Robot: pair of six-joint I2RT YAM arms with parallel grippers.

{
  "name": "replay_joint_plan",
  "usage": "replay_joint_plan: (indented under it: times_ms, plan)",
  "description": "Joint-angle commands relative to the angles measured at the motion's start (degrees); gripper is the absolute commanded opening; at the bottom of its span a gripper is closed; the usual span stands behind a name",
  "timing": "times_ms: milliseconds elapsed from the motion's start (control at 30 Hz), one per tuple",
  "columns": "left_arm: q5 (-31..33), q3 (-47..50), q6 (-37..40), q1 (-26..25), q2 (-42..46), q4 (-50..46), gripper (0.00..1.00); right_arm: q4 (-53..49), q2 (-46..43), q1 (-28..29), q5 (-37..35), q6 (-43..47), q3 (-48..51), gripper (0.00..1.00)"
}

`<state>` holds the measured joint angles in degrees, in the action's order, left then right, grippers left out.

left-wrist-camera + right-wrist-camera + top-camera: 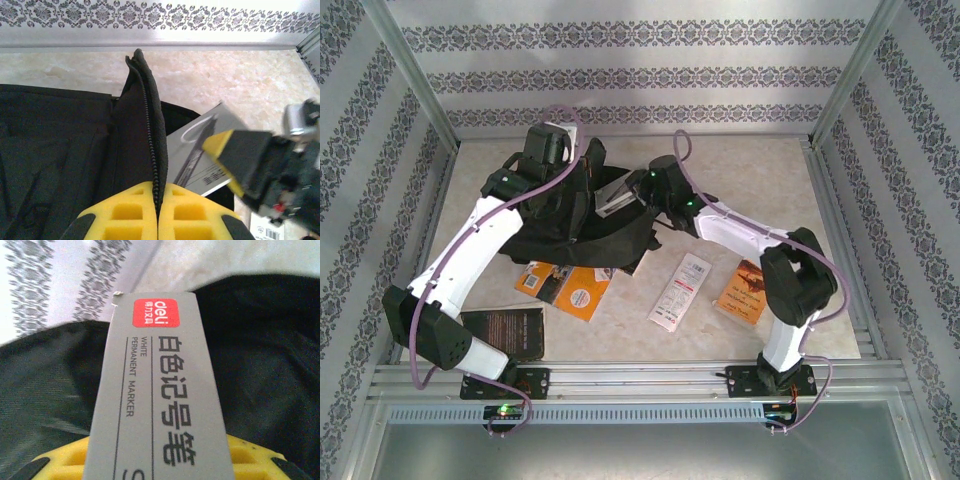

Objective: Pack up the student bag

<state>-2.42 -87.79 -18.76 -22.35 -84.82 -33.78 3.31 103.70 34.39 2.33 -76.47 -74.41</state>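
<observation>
left gripper [157, 202] clamps bag [55, 150] rim | right gripper [160, 465] clamps marker box [157, 390] | bag mouth just left, box end-on

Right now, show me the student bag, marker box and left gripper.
student bag [150, 135]: left wrist view, zipper edge.
marker box [155, 400]: right wrist view, grey printed face.
left gripper [157, 195]: left wrist view, between its fingertips.
</observation>
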Motion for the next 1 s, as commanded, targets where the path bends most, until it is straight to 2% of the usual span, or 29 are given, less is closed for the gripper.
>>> replay_joint_plan:
  times_ms: [0, 167, 367, 567, 667, 700, 800, 833, 967]
  plan:
    - [-0.3, -4.2, -2.6, 1.2, 0.0, 5.8, 0.00, 2.3, 0.9, 2.1, -1.7, -2.5, -1.3, 0.26]
    - [-1.0, -5.9, -3.4, 1.7, -0.2, 6.7, 0.00, 3.1, 2.9, 3.5, -1.3, -3.7, -2.5, 0.27]
    - [-3.5, -7.3, -5.7, 1.6, -1.6, 8.4, 0.00, 10.2, 7.6, 5.1, 1.3, -7.0, -5.8, 0.28]
    - [-2.2, -10.3, -6.7, 1.7, -2.8, 9.8, 0.00, 12.6, 12.7, 7.2, 1.8, -11.6, -11.4, 0.28]
    - [-1.5, -12.0, -7.4, 1.7, -3.3, 10.3, 0.00, 13.9, 15.7, 7.6, 3.3, -15.3, -13.9, 0.32]
    - [-1.6, -12.3, -7.6, 1.6, -3.5, 10.5, 0.00, 14.3, 16.7, 7.8, 3.8, -15.9, -15.0, 0.36]
    - [-1.8, -12.5, -7.8, 1.7, -3.6, 10.8, 0.00, 13.5, 20.1, 8.1, 6.8, -14.4, -20.4, 0.64]
    - [-1.5, -12.3, -7.6, 1.7, -3.6, 10.6, 0.00, 13.6, 21.6, 8.0, 9.5, -13.0, -22.9, 0.69]
    - [-1.0, -10.5, -7.0, 2.2, -2.6, 10.7, 0.00, 16.7, 22.5, 7.8, 12.9, -10.9, -23.3, 0.76]
